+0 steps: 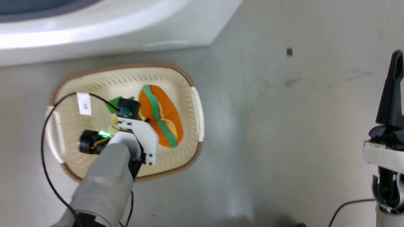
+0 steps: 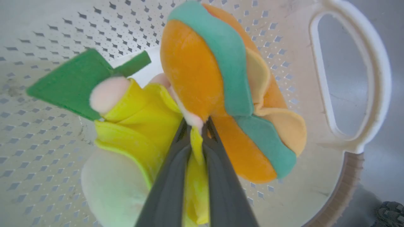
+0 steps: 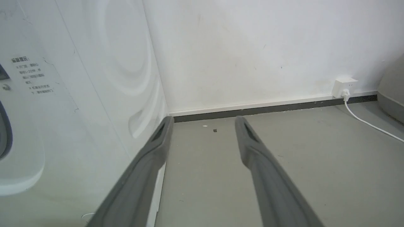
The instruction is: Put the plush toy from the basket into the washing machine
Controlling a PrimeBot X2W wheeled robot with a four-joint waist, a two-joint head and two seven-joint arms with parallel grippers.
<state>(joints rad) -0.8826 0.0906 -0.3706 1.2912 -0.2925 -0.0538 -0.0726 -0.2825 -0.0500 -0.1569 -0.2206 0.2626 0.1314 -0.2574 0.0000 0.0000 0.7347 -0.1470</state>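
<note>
The plush toy (image 1: 161,116) lies in the cream basket (image 1: 186,78) on the floor, its orange burger part with green and tan stripes toward the basket's right side. In the left wrist view the plush toy (image 2: 195,75) fills the middle, its yellow-clothed figure and a green piece to the left. My left gripper (image 2: 196,124) is shut on the plush toy's yellow cloth where the figure meets the burger. The left arm reaches down into the basket (image 2: 347,78). My right gripper (image 3: 203,121) stands open over bare floor beside the white washing machine (image 3: 79,94). The washing machine's (image 1: 94,28) front lies just beyond the basket.
A white wall with a dark skirting (image 3: 268,108) runs behind the machine, with a white plug and cable (image 3: 345,86) at the right. A black cable (image 1: 44,148) loops from my left arm over the basket's left rim. Grey floor (image 1: 284,126) spreads to the right.
</note>
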